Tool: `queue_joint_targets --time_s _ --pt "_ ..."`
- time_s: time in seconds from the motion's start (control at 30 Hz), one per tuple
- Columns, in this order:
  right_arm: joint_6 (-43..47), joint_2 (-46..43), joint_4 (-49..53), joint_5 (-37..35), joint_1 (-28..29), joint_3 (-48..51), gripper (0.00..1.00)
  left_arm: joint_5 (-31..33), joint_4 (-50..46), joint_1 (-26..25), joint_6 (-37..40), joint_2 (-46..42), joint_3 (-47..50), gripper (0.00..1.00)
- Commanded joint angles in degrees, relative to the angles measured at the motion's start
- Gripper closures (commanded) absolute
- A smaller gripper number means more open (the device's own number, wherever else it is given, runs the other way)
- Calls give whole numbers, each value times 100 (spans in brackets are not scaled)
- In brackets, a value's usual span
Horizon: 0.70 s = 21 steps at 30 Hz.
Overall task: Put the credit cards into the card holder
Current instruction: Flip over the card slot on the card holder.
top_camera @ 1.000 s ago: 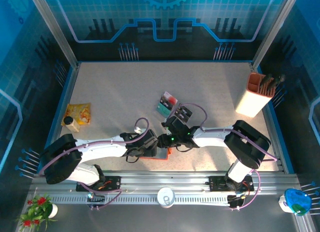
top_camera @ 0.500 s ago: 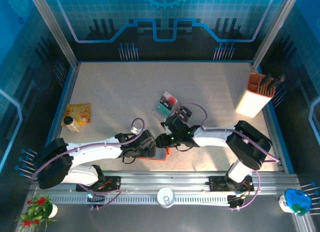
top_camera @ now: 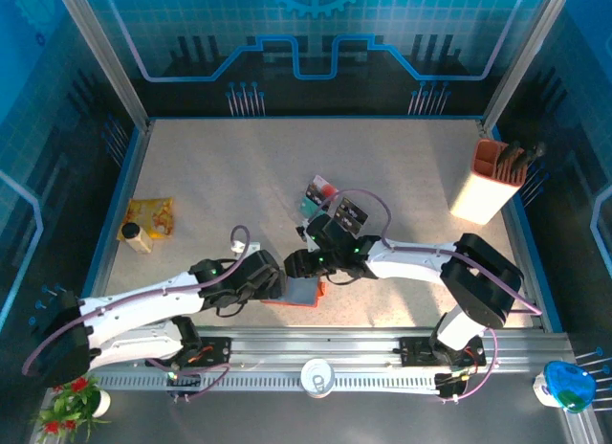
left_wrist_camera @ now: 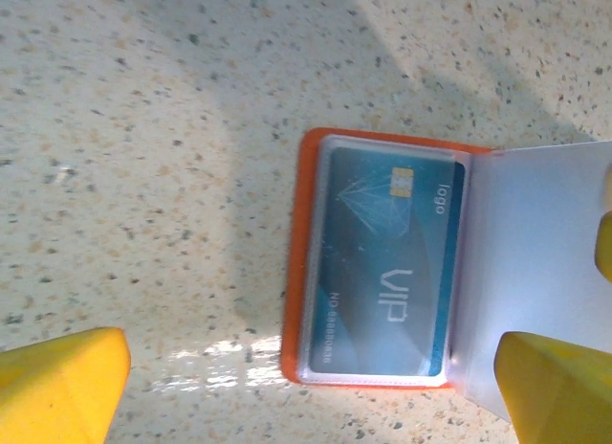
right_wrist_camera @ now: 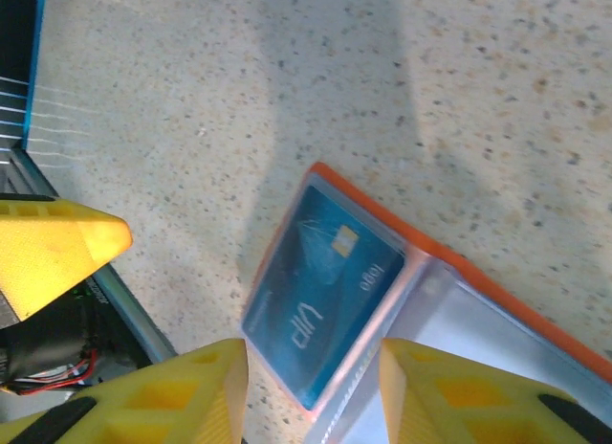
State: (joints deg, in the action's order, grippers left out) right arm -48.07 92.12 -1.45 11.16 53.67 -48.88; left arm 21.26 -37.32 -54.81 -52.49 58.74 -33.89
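Speckled tabletop (left_wrist_camera: 143, 128), card holder (left_wrist_camera: 516, 262) with teal card (left_wrist_camera: 382, 272); left end effector (left_wrist_camera: 311, 358) wide, right end effector (right_wrist_camera: 311, 363) partly open.

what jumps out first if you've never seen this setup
The open orange-red folding card holder sits at the near edge of the speckled table, with a teal VIP credit card tucked inside. The left gripper and right gripper hover over it, both open. Loose cards lie just beyond, and a tall orange-and-white pen box stands at the far right.

pen box (top_camera: 490, 188) upright, far right | yellow packet (top_camera: 155, 215) left | bottle (top_camera: 136, 237) beside packet
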Motion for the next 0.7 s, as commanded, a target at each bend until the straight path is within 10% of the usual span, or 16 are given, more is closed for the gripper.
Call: queue_joint_targets --time_s 0.0,0.67 --pt "-92 245 52 121 276 -342 58 288 221 1 -221 -432 -13 1" --pt "-504 1509 -350 75 645 -1080 57 838 -713 48 -695 -2019 233 1"
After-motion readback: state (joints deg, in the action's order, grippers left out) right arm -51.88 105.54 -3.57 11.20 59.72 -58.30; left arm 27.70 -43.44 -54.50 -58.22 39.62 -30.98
